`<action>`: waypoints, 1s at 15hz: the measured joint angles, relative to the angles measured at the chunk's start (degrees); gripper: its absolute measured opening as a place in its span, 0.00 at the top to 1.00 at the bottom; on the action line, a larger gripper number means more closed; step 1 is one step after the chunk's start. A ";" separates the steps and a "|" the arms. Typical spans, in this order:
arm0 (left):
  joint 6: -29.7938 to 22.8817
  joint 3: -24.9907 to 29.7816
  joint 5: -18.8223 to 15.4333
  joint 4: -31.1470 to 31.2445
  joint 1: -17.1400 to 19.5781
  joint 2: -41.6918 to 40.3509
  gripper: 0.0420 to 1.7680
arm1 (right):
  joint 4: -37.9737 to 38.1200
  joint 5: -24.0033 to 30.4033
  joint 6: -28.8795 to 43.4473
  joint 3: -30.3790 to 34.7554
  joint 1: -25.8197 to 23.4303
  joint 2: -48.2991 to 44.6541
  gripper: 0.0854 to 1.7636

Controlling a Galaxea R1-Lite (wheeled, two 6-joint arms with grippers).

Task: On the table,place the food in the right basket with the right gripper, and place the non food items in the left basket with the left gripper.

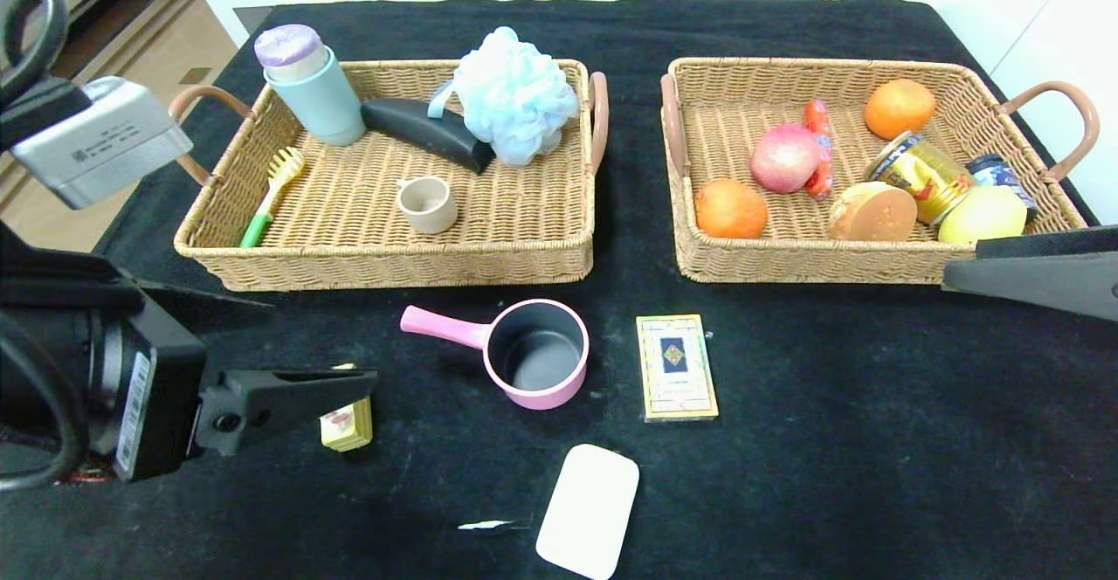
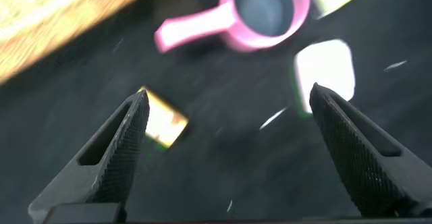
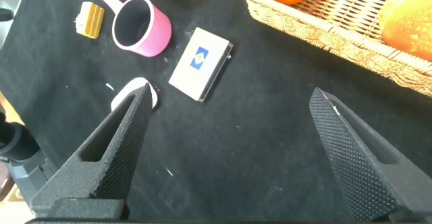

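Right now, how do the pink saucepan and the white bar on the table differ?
The pink saucepan is a round, hollow, dark-lined pot with a handle; the white bar is flat, solid, rounded and handleless. The saucepan sits nearer the baskets, the bar nearer the robot. Both lie loose on the black table, untouched.

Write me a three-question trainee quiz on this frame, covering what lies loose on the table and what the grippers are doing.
1. True or false: the pink saucepan lies inside the left basket.
2. Which loose item lies nearest the left gripper? A) card box B) yellow wrapped block C) white bar
3. Fill in: both the left gripper and the right gripper stand ___ and hold nothing.

Key: 1 false, it sits on the table; 2 B; 3 open.
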 joint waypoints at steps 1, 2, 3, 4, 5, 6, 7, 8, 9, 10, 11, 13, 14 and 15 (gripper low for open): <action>-1.46 -1.40 1.63 2.76 0.00 0.24 0.03 | 0.00 0.02 -0.04 0.00 0.00 -0.02 0.04; -2.61 -2.78 2.86 5.29 0.02 0.55 0.03 | 0.00 0.05 -0.01 0.02 0.02 -0.05 0.04; -3.66 -4.07 4.45 7.57 0.18 1.04 0.03 | 0.00 0.05 -0.01 0.02 0.02 -0.07 0.04; -4.95 -4.88 6.05 8.75 0.33 1.65 0.03 | 0.00 0.02 0.00 0.02 0.02 -0.07 0.04; -6.40 -5.29 7.28 9.31 0.38 2.36 0.03 | 0.00 0.02 -0.01 0.04 0.02 -0.07 0.04; -8.09 -5.53 8.68 9.56 0.41 3.25 0.03 | 0.02 0.02 -0.01 0.04 0.02 -0.07 0.04; -9.76 -5.60 10.26 9.69 0.46 4.18 0.03 | 0.05 0.02 0.00 0.04 0.02 -0.10 0.04; -11.70 -5.60 11.64 10.14 0.62 5.18 0.03 | 0.05 0.00 0.02 0.06 0.02 -0.16 0.04; -14.21 -5.62 12.63 11.07 0.88 6.30 0.03 | 0.05 0.00 0.00 0.06 0.02 -0.24 0.04; -16.08 -5.68 12.91 11.40 1.10 7.27 0.03 | 0.05 0.00 0.00 0.04 0.02 -0.32 0.04; -17.35 -5.71 12.96 11.52 1.43 8.05 0.03 | 0.02 0.02 0.00 0.04 0.02 -0.40 0.04; -20.22 -5.51 12.98 11.52 1.97 9.48 0.03 | 0.07 0.00 0.02 0.04 0.02 -0.62 0.04; -21.57 -5.25 12.96 11.57 2.26 10.14 0.03 | 0.05 0.00 0.07 0.04 0.02 -0.74 0.04; -22.22 -4.79 12.74 11.57 2.54 10.72 0.03 | 0.07 0.00 0.07 0.04 0.02 -0.84 0.04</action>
